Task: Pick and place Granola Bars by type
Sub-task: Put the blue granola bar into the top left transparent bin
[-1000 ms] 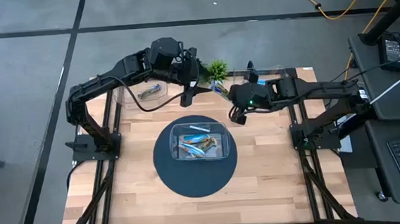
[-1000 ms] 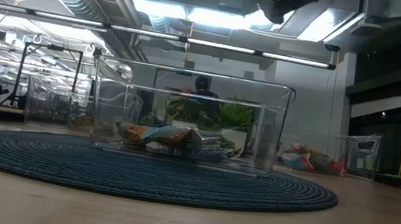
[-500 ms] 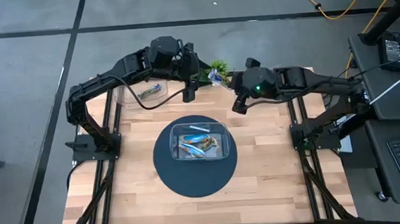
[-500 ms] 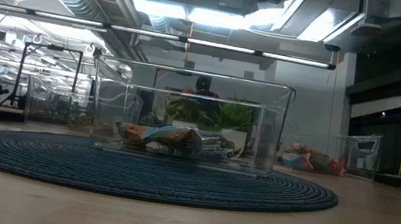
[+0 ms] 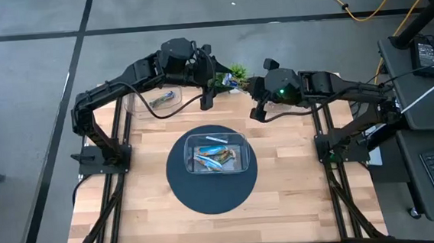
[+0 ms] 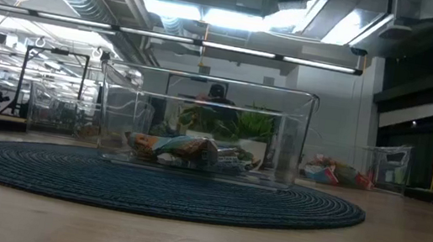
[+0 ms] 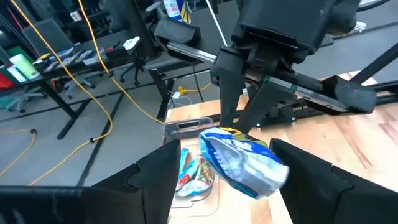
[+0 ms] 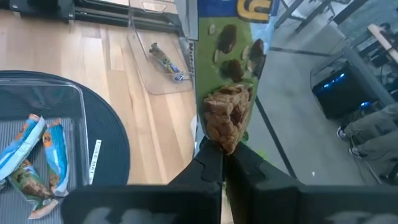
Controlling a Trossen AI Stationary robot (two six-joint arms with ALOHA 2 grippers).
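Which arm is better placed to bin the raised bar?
Left. The right gripper is shut on the granola bar; the left gripper is open beside it, holding nothing.

The right gripper (image 8: 222, 155) pinches a blue-and-green wrapped granola bar (image 8: 229, 81), upright between its dark fingers. Beyond lie a light wooden tabletop (image 8: 140, 118), a round dark woven mat (image 8: 106, 149), a clear plastic bin (image 8: 40, 124) holding blue-and-orange wrapped bars (image 8: 34, 158), and another clear bin (image 8: 155, 62).

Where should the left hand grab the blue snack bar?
Grab the blue snack bar by its free end, across the flat faces, coming from the side opposite the right hand. The right hand pinches only one end, so the rest sticks out bare between the open left hand.
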